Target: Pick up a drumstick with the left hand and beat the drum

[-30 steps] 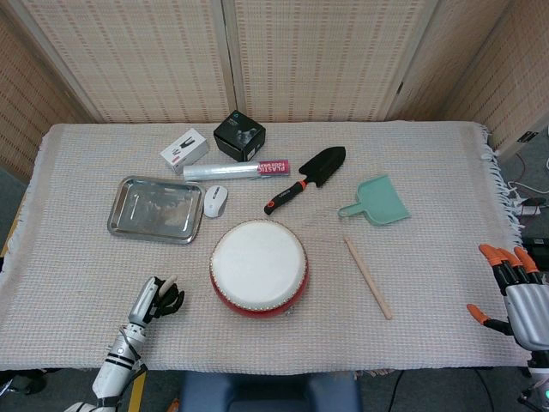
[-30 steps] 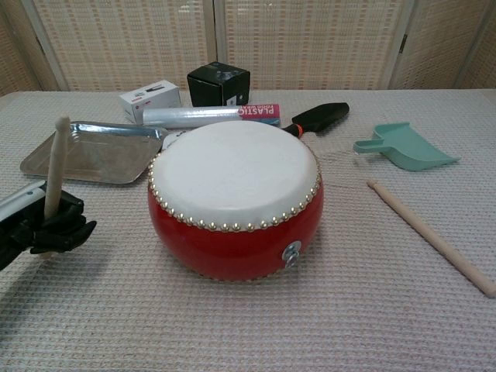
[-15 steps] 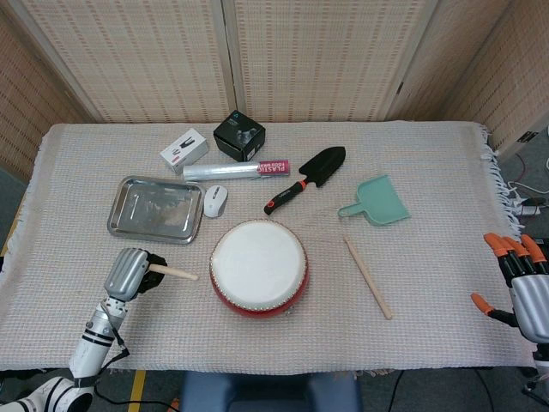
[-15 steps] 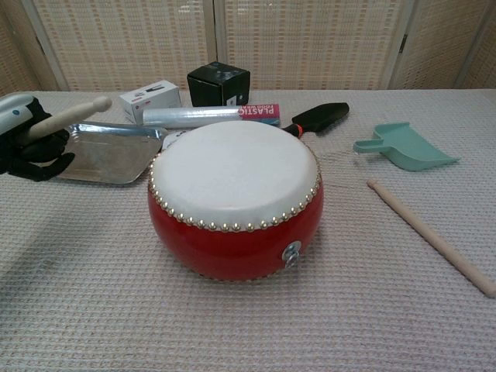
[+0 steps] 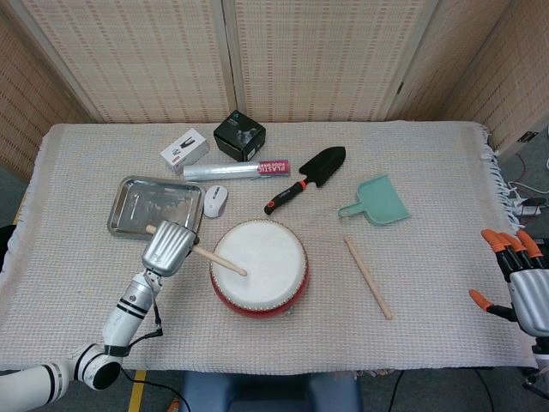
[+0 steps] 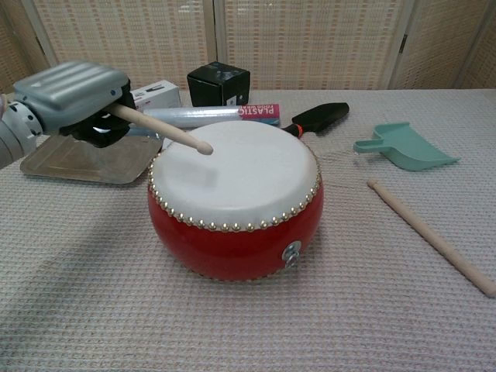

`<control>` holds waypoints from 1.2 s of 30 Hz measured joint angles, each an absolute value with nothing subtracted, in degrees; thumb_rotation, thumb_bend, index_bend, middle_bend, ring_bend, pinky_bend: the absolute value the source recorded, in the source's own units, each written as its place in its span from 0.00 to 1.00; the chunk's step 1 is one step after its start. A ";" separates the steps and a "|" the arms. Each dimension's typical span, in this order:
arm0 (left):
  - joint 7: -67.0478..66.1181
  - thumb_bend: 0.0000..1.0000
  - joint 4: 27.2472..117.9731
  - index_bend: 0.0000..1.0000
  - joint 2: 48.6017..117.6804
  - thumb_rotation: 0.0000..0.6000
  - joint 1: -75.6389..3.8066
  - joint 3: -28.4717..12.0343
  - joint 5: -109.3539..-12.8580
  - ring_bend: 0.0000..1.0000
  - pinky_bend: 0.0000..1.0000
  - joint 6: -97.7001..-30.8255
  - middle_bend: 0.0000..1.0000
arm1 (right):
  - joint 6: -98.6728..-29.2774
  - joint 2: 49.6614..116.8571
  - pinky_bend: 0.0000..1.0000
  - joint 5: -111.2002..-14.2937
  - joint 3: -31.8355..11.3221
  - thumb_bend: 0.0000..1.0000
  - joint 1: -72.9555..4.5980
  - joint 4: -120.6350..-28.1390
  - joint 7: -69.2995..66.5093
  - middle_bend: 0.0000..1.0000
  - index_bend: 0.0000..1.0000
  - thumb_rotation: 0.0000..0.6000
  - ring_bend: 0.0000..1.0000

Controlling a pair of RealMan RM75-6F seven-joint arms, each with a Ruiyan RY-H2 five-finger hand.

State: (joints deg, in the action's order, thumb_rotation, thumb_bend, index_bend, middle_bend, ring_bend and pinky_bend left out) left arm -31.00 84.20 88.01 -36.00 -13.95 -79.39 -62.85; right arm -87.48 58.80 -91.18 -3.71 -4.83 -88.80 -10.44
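Observation:
A red drum (image 5: pixel 258 267) (image 6: pixel 235 198) with a white skin sits at the table's front middle. My left hand (image 5: pixel 167 247) (image 6: pixel 76 94) grips a wooden drumstick (image 5: pixel 217 260) (image 6: pixel 159 128) just left of the drum. The stick slants down to the right, its rounded tip over the left part of the skin. Whether the tip touches the skin I cannot tell. A second drumstick (image 5: pixel 368 277) (image 6: pixel 430 235) lies on the cloth to the drum's right. My right hand (image 5: pixel 518 282) hangs open off the table's right edge, shown only in the head view.
Behind the drum lie a metal tray (image 5: pixel 154 209), a white mouse (image 5: pixel 214 201), a plastic-wrap roll (image 5: pixel 236 170), a white box (image 5: pixel 184 150), a black box (image 5: pixel 239 136), a black trowel (image 5: pixel 307 177) and a teal scoop (image 5: pixel 376 202).
My left hand has swung up and to the right with the drumstick, from the front-left of the cloth to the drum's left side. The stick's tip now hangs over the skin.

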 measured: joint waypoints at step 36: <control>-41.17 0.65 88.51 1.00 90.19 1.00 -37.75 -14.69 -63.51 1.00 1.00 -65.96 1.00 | -87.79 59.01 0.03 -90.79 -3.30 0.18 -4.78 -87.14 -13.11 0.10 0.00 1.00 0.00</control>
